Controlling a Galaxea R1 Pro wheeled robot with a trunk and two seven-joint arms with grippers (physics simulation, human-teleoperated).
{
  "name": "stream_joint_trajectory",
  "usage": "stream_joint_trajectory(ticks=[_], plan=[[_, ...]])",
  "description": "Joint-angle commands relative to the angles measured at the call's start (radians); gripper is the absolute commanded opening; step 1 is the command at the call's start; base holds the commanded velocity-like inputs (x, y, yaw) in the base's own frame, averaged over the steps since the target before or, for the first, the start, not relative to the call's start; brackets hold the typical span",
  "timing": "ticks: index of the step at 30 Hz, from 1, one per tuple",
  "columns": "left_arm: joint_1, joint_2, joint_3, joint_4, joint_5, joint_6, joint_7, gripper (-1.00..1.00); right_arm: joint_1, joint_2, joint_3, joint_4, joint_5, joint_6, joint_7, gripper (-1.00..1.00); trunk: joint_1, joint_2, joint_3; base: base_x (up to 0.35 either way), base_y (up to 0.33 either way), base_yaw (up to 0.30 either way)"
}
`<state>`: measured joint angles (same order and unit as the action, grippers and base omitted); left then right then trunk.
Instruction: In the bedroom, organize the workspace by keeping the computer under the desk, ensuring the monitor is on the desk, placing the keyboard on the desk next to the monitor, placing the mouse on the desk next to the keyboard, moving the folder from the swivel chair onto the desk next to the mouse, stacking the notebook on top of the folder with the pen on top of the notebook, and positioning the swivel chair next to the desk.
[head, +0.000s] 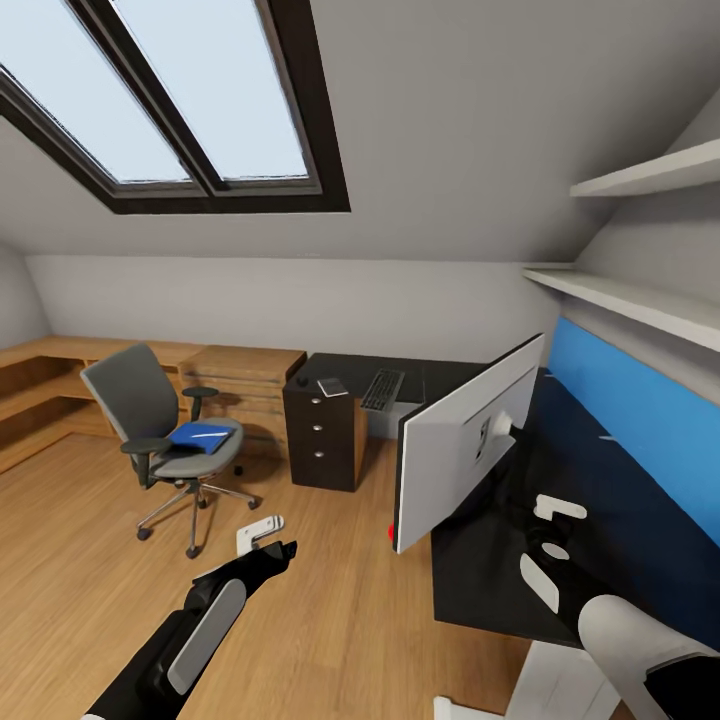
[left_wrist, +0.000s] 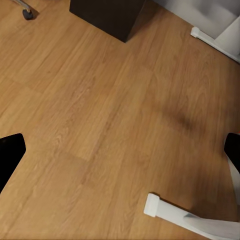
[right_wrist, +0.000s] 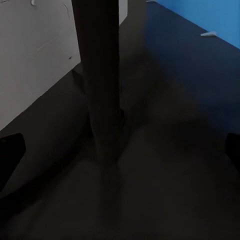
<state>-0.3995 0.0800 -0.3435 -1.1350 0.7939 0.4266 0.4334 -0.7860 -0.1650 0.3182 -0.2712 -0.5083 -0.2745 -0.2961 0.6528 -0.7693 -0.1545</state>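
Observation:
The monitor (head: 470, 450) stands on the black desk (head: 480, 590) with its white back toward me; its dark stand post (right_wrist: 100, 75) rises just ahead of my right gripper (right_wrist: 120, 150), which is open low over the desktop. A dark keyboard (head: 382, 390) lies on the far part of the desk, and a small grey notebook-like slab (head: 333, 387) rests on the black drawer unit (head: 320, 440). The blue folder (head: 200, 436) lies on the seat of the grey swivel chair (head: 150, 420). My left gripper (head: 278, 552) hangs open over the wooden floor (left_wrist: 100, 125).
A blue panel (head: 640, 400) backs the desk, with white shelves (head: 640, 295) above it. A low wooden bench (head: 60, 375) runs along the left wall. White desk feet (left_wrist: 190, 220) rest on the floor near my left gripper. A small red thing (head: 390, 532) peeks from under the monitor's corner.

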Motion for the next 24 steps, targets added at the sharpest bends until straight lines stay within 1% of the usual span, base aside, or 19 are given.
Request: stream_joint_trajectory(ticks=[1, 12, 19, 24], plan=[[-0.001, 0.0, -0.003, -0.002, 0.01, 0.0, 0.01, 1.0, -0.001, -0.001, 0.009, 0.0, -0.009, -0.003, -0.005, 1.0, 0.0, -0.002, -0.002, 0.0, 0.0, 0.0], [-0.001, 0.0, -0.003, -0.002, 0.011, 0.0, 0.01, 1.0, -0.001, -0.001, 0.009, 0.0, -0.009, -0.004, -0.005, 1.0, 0.0, -0.002, -0.002, 0.001, 0.0, 0.0], [-0.001, 0.0, -0.003, -0.001, 0.011, 0.0, 0.01, 1.0, -0.001, -0.001, 0.008, 0.0, -0.009, -0.005, -0.005, 1.0, 0.0, -0.002, -0.002, 0.149, 0.0, 0.0], [-0.001, 0.0, -0.004, 0.0, 0.011, 0.0, 0.01, 1.0, -0.001, -0.001, 0.009, 0.0, -0.009, -0.005, -0.005, 1.0, 0.0, -0.002, -0.002, 0.056, 0.0, 0.0]])
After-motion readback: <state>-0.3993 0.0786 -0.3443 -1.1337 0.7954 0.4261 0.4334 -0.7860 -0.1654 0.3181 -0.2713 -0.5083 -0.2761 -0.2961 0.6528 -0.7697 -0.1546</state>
